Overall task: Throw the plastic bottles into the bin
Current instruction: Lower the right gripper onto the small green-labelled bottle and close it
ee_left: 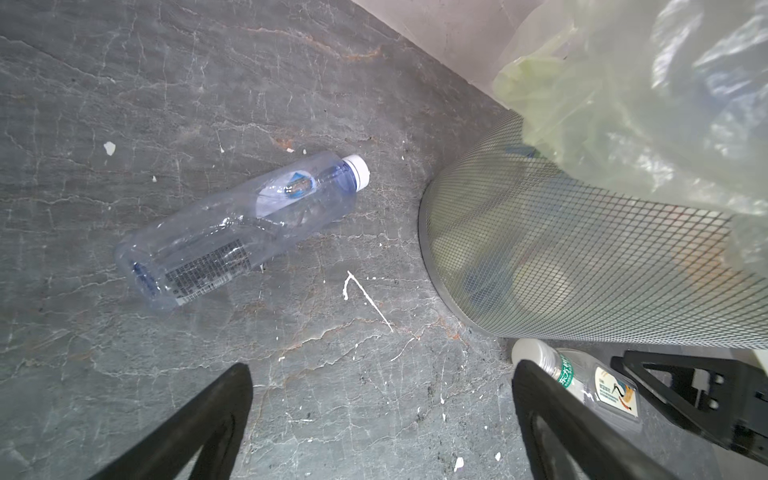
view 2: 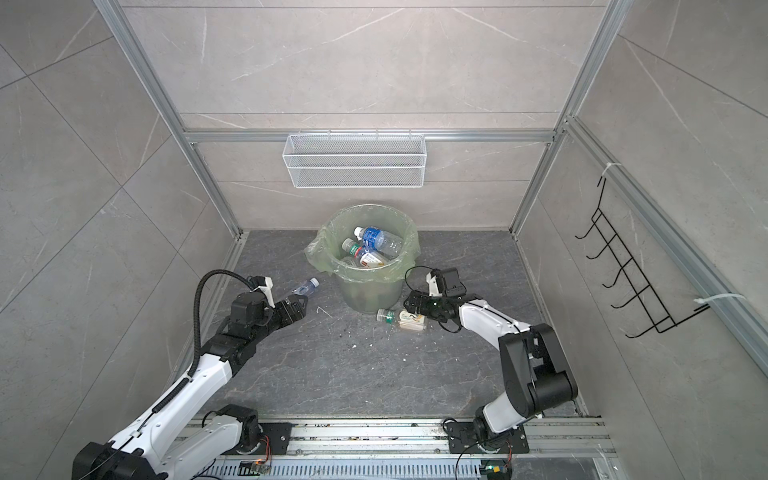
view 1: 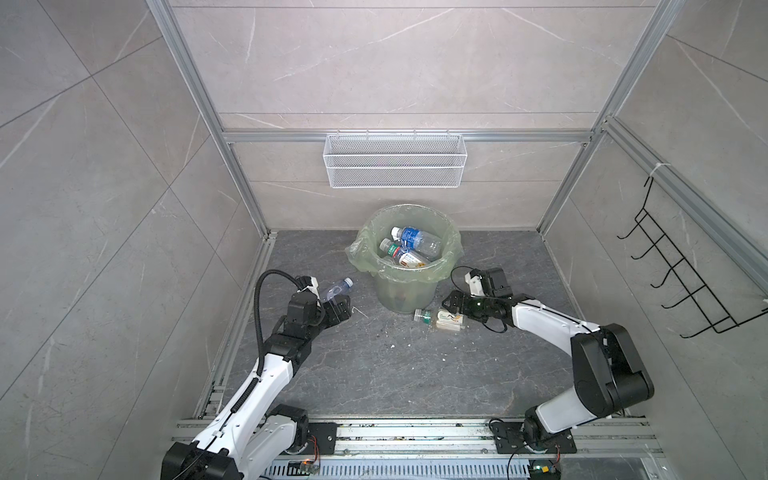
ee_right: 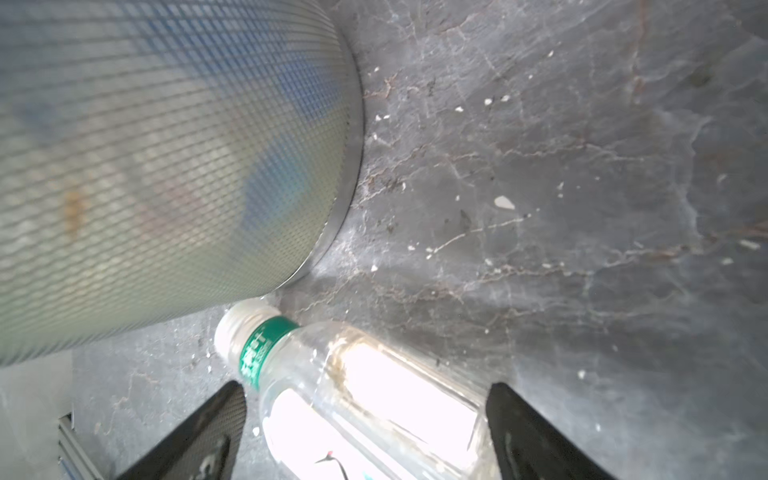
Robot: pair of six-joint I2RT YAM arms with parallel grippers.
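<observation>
The bin (view 1: 404,296) (view 2: 366,291), pale green with a bag over its rim, stands at the back middle with several plastic bottles (view 1: 415,240) inside. A clear bluish bottle (view 1: 337,287) (ee_left: 241,228) lies on the floor left of the bin. My left gripper (view 1: 338,308) (ee_left: 382,369) hovers open just in front of it, holding nothing. A green-banded bottle (view 1: 439,321) (ee_right: 316,374) lies at the bin's foot (ee_right: 166,166). My right gripper (view 1: 451,306) (ee_right: 366,388) is open and straddles this bottle, a finger close on each side.
A white wire mesh basket (view 1: 395,166) hangs on the back wall above the bin. A black hook rack (view 1: 685,282) is fixed to the right wall. An aluminium rail (view 1: 415,436) with both arm bases runs along the front edge. White specks dot the dark floor.
</observation>
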